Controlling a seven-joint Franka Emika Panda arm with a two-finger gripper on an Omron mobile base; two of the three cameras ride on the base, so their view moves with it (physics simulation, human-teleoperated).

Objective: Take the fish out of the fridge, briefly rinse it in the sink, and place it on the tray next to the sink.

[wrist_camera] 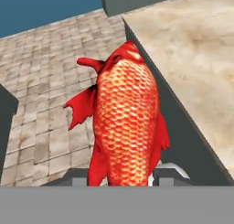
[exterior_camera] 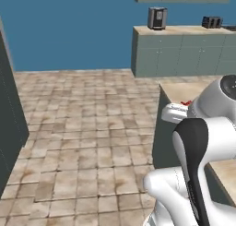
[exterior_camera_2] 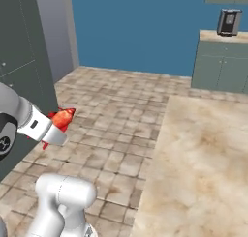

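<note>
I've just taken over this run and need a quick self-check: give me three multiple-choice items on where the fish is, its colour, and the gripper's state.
1. Where is the fish?
A. On a fridge shelf
B. Between the gripper's fingertips
C. Lying on the floor

2. What colour is the fish?
A. Red-orange
B. Silver
C. Green

3. How does the gripper stand?
A. Wide open, empty
B. Shut on nothing
C. Shut on the fish

Answers: 1 B, the hand view shows the fish rising from between the two fingertips, above the tiled floor. 2 A, its scales are red-orange. 3 C, the fingertips press on either side of its body.
</note>
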